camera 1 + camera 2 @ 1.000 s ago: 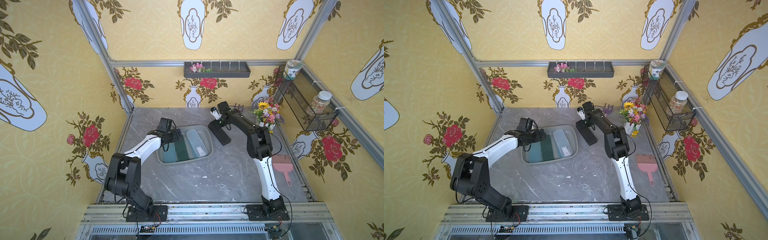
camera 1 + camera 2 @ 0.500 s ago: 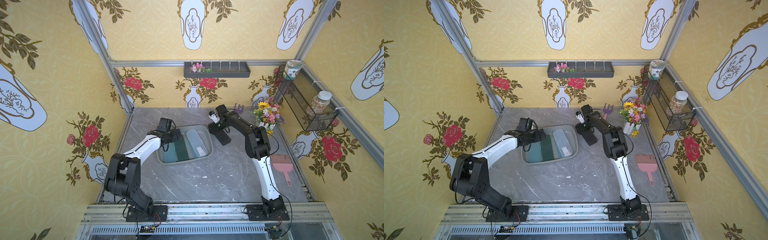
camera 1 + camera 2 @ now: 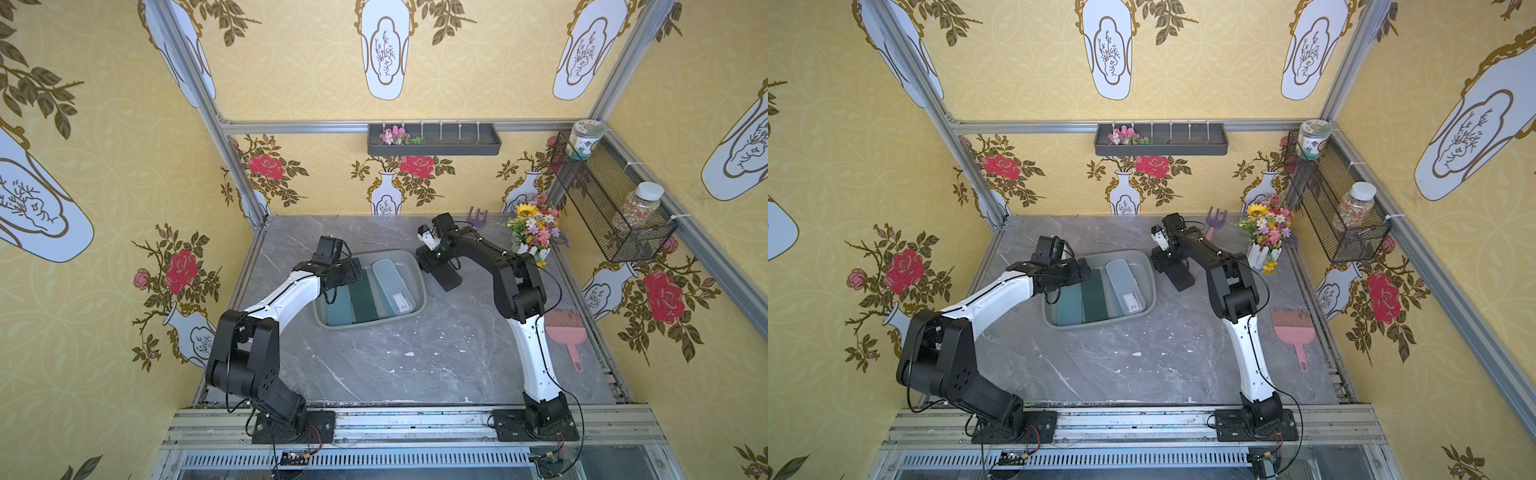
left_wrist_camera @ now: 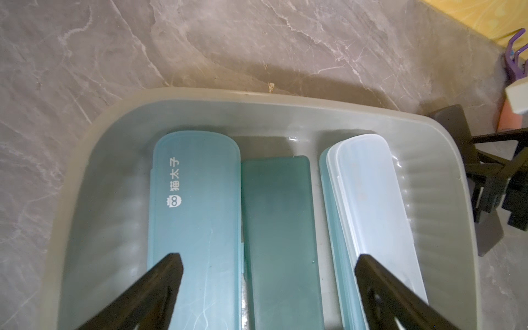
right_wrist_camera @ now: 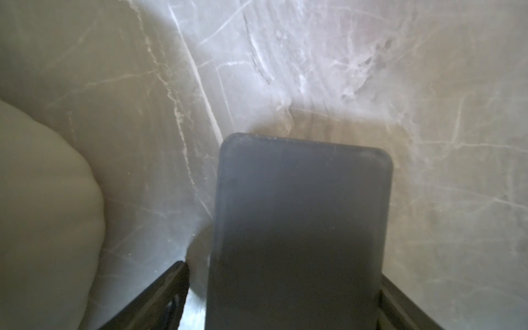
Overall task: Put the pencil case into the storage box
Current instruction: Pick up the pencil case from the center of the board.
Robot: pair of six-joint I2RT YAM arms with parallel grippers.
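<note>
Your dark grey pencil case [image 3: 446, 276] is not in the storage box [image 3: 374, 325]. It lies flat on the marble table [image 3: 395, 365], just off the box's right side, with its far end close to the box's far right corner.

Your right gripper [image 3: 433, 262] is low over that far end. In the right wrist view the case [image 5: 300, 214] runs straight out from between the fingers [image 5: 160, 294]. They are spread and straddle its width. You can see a strip of table between one finger and the case's edge; the other finger sits right against the opposite edge. Nothing is pinched. The pale box rim [image 5: 43, 200] shows off to one side, with bare table between it and the case.

Your left gripper [image 3: 351, 268] hangs over the left far part of the box, spread wide and holding nothing [image 4: 267, 260]. Below it three pencil cases lie side by side in the box:
- a light teal one [image 4: 197, 214] with a white logo
- a dark green one [image 4: 277, 228] in the middle
- a frosted white one [image 4: 371, 200] nearest the right arm

In both top views the dark case [image 3: 1179, 276] lies angled away from the box [image 3: 1100, 325].
</note>
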